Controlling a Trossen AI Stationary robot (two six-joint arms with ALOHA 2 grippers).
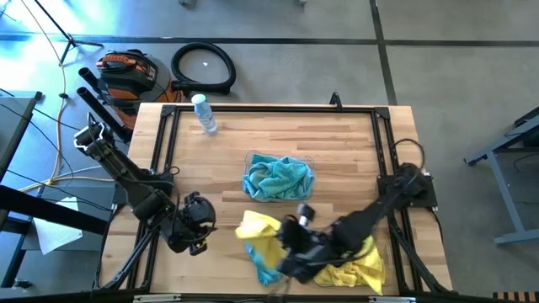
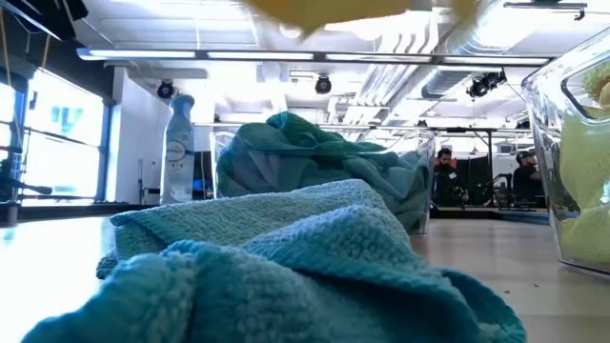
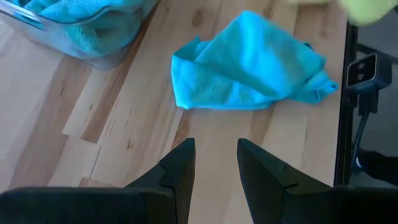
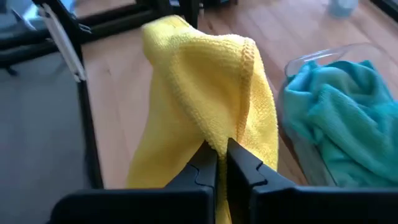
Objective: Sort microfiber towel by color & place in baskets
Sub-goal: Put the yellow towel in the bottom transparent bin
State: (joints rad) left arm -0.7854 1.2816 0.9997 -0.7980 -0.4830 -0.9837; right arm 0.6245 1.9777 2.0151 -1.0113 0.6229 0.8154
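Note:
A yellow towel (image 1: 257,227) hangs in my shut right gripper (image 4: 217,154) above the table's near middle; the low view shows its underside (image 2: 362,10) at the top. One teal towel (image 3: 249,65) lies crumpled on the wood near the near edge, also seen in the high view (image 1: 268,271). A clear basket (image 1: 310,162) at the table's centre holds teal towels (image 1: 278,177). A second basket (image 2: 543,143), near right, holds yellow towels (image 1: 354,265). My left gripper (image 3: 214,163) is open, left of the loose teal towel, touching nothing. My right gripper pinches the yellow towel between its two fingers at a gathered fold (image 4: 219,140), several layers thick. The fingers come from the table's right, slanting down. The towel drapes over and past the fingertips (image 4: 239,158), slack, and is lifted clear of the table.
A clear plastic bottle (image 1: 205,114) stands near the far left corner. A black frame rail (image 1: 269,108) runs round the table's edges. Bare wood lies between the left gripper and the centre basket. People show in the room beyond the table (image 2: 443,167).

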